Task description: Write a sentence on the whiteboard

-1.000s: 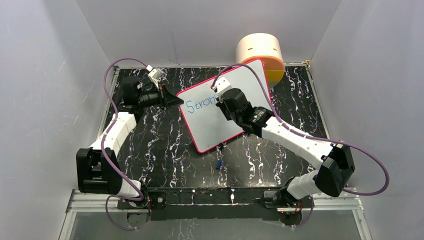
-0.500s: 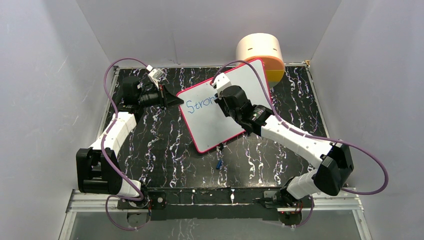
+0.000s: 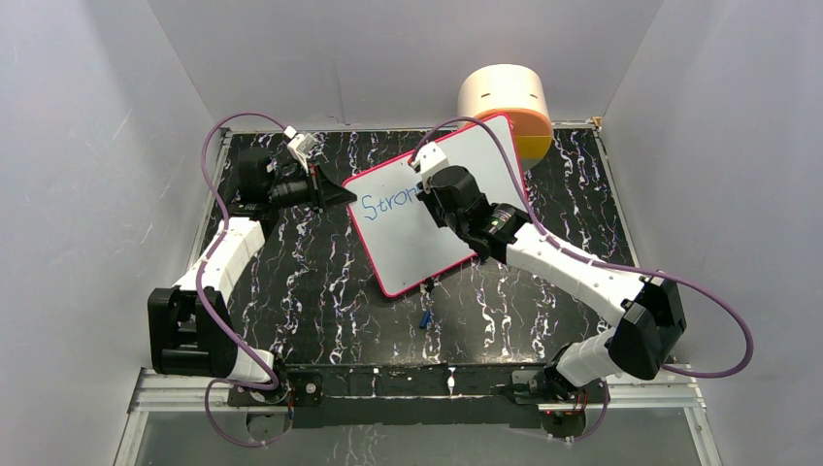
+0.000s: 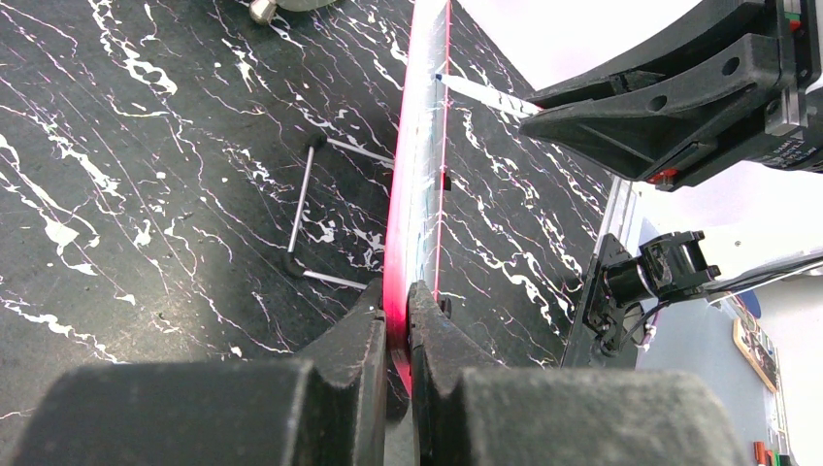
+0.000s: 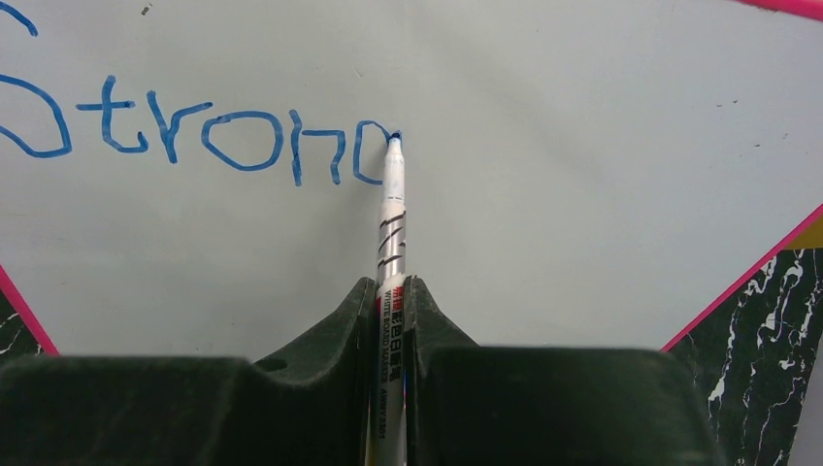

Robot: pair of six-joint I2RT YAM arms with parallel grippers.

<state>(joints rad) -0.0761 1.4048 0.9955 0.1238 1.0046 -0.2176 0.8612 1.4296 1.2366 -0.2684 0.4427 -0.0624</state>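
Center of top view: whiteboard (image 3: 417, 248), skewed in frame, over black marbled table (image 3: 311, 282), upper-right corner by cream/orange tub (image 3: 505, 102). L gripper (image 4: 396, 303) is clamped tight on the board's pink edge at its left side. R gripper (image 5: 390, 291) is closed on marker (image 5: 391, 218), tip touching the board at the end of the blue sentence (image 5: 194, 141), so far "Stron" plus a partial letter.

A black bench (image 3: 320, 291) veined with white carries a round tub (image 3: 503, 92) at its far right corner, cream above and orange below. A small blue piece (image 3: 426, 317) lies nearer the front edge. A thin, bent silvery rod (image 4: 301, 218) lies flat on the bench.
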